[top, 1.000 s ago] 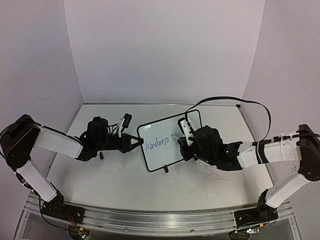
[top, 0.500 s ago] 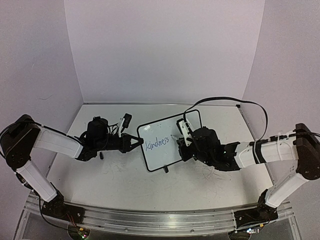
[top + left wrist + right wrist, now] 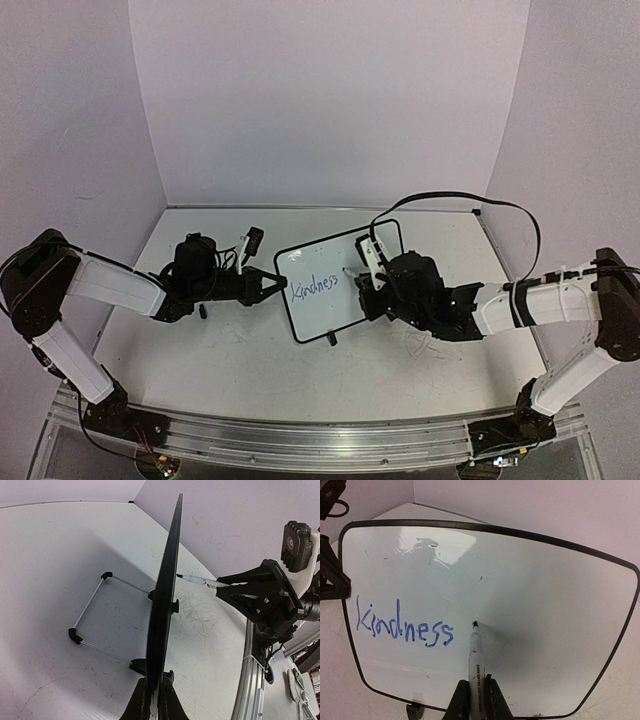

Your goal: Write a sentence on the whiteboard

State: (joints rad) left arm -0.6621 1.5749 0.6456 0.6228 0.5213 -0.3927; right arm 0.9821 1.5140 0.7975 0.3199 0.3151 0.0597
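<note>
White and light, the stiff whiteboard [image 3: 330, 310] likely tips easily, so the left gripper [image 3: 152, 696] clamps its frame edge while the right gripper [image 3: 475, 694] pinches the marker [image 3: 474, 652].

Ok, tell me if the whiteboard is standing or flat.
Standing: the left wrist view shows the whiteboard edge-on, propped by its wire stand, left gripper clamped on its edge.

Items counted: one whiteboard [image 3: 330, 312], one marker [image 3: 475, 655], one blue word [image 3: 402, 627] written on it, one wire stand [image 3: 90, 605]. Grippers numbered two: left gripper [image 3: 154, 686] and right gripper [image 3: 475, 689].
</note>
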